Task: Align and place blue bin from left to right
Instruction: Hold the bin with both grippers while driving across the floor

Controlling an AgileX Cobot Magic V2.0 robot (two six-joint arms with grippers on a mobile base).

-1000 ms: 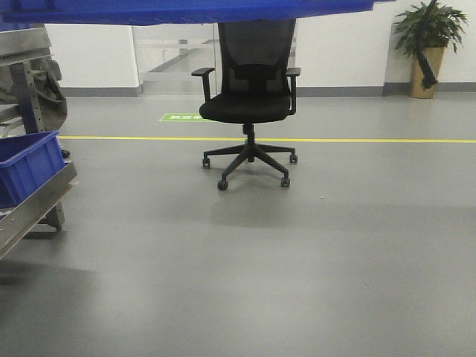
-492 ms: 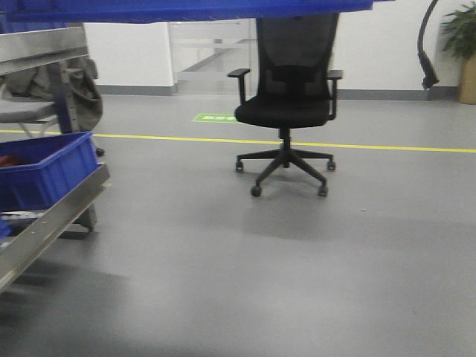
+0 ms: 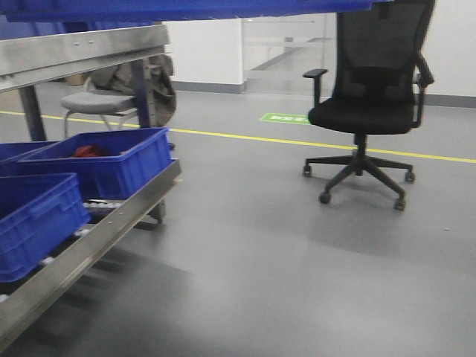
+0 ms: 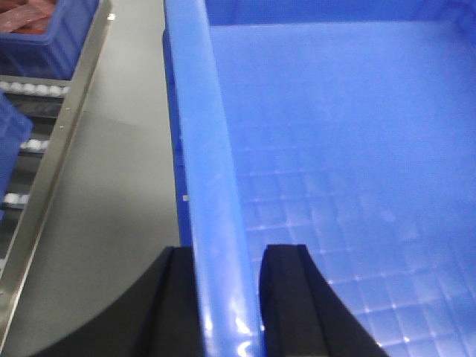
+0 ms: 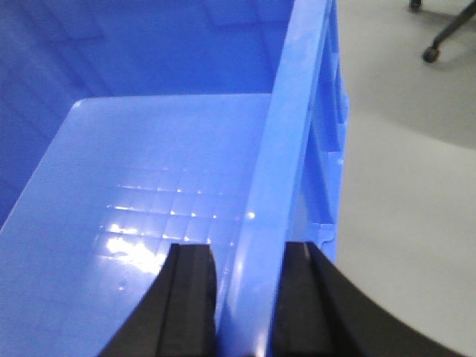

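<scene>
Blue bin (image 4: 335, 134) is held off the floor between both arms, its edge spanning the top of the front view. Left gripper (image 4: 225, 294) is clamped on its left rim, right gripper (image 5: 249, 290) on the right rim. Deeper-blue crates (image 3: 104, 160) sit on the roller rack (image 3: 111, 223) at left. A green floor label (image 3: 288, 117) lies by the office chair (image 3: 372, 111) (text too blurred to read).

The blue bin (image 3: 186, 7) hangs above; crates (image 3: 104, 160) on the rack (image 3: 111, 223) left, chair (image 3: 372, 111) right.
</scene>
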